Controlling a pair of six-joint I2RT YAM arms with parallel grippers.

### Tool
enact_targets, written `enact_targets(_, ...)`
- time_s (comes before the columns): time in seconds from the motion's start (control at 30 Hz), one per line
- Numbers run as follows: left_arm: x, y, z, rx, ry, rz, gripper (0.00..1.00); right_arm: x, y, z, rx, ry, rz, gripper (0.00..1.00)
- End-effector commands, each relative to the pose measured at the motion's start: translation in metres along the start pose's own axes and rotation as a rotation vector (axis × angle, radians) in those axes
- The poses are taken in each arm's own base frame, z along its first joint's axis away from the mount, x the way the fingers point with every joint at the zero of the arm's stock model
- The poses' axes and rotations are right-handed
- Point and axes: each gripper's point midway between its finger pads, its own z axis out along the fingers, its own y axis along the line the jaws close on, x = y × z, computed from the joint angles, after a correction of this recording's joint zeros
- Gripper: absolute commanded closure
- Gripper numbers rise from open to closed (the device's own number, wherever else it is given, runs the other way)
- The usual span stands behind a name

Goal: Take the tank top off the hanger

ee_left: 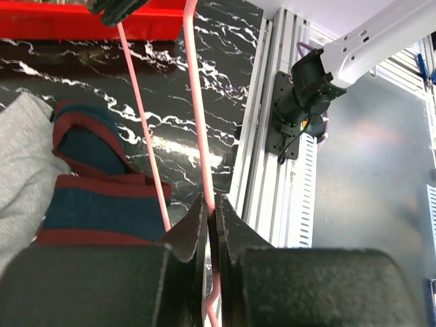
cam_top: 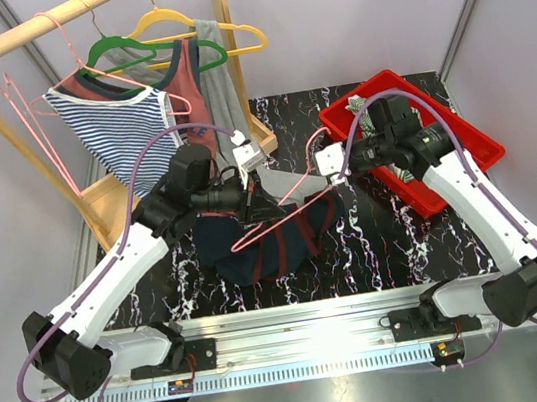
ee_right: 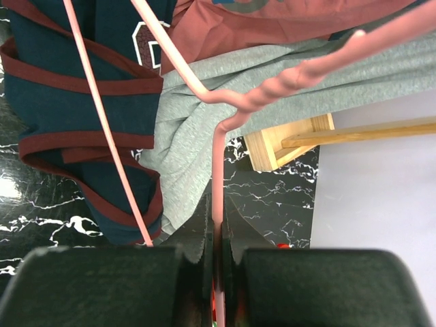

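Note:
A navy tank top [cam_top: 256,251] with maroon trim lies in a heap on the black marble table [cam_top: 376,245]. A pink wire hanger [cam_top: 286,214] is held just above it, between both arms. My left gripper [cam_top: 248,196] is shut on one end of the wire. My right gripper [cam_top: 337,169] is shut on the shoulder wire beside the stem. In the left wrist view the jaws of the left gripper [ee_left: 212,208] pinch the hanger [ee_left: 197,102], with the tank top [ee_left: 95,204] to its left. The right gripper [ee_right: 218,218] clamps the hanger [ee_right: 216,163] beside the tank top [ee_right: 68,54]. Whether a strap still loops the wire is unclear.
A wooden rack [cam_top: 30,24] at the back left carries a striped top [cam_top: 121,127], a maroon top [cam_top: 184,77] and a grey garment [cam_top: 221,87] on hangers. A red bin [cam_top: 472,140] stands at the right, behind my right arm. The rack's wooden base [ee_right: 286,143] is close by.

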Motion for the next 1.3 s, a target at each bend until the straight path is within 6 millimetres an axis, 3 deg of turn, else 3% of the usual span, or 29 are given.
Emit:
enact_targets(0.0, -0.020, -0.028, -0.003, 0.102, -0.028, 0.089, 0.99, -0.010, -0.021, 0.000, 0.081, -0.032, -0.046, 1.00)
enact_targets(0.1, -0.017, -0.025, -0.004, 0.085, -0.008, 0.098, 1.00, -0.012, -0.022, 0.001, 0.088, -0.045, -0.036, 0.98)
enact_targets(0.27, -0.023, -0.023, -0.010, 0.038, -0.028, 0.116, 1.00, -0.015, -0.023, 0.001, 0.110, -0.071, -0.004, 0.78)
enact_targets(0.37, -0.025, -0.021, -0.016, -0.008, -0.035, 0.120, 1.00, -0.017, -0.029, 0.000, 0.149, -0.079, 0.035, 0.56)
enact_targets(0.4, -0.023, -0.018, -0.017, -0.036, -0.027, 0.113, 1.00, -0.018, -0.032, 0.000, 0.161, -0.082, 0.045, 0.42)
enact_targets(0.47, -0.023, -0.016, -0.022, -0.070, -0.028, 0.120, 1.00, -0.020, -0.041, -0.004, 0.204, -0.078, 0.088, 0.28)
enact_targets(0.5, -0.021, -0.016, -0.024, -0.081, -0.023, 0.122, 1.00, -0.021, -0.043, -0.006, 0.216, -0.077, 0.099, 0.17)
enact_targets(0.6, -0.021, -0.013, -0.033, -0.136, -0.029, 0.131, 1.00, -0.022, -0.048, -0.015, 0.260, -0.056, 0.122, 0.00)
enact_targets(0.9, -0.028, 0.002, -0.064, -0.334, -0.056, 0.103, 1.00, -0.040, -0.038, -0.048, 0.379, -0.060, 0.073, 0.00)
enact_targets(1.27, -0.054, -0.008, -0.114, -0.515, -0.140, 0.148, 1.00, -0.042, -0.072, -0.086, 0.683, -0.055, 0.167, 0.00)
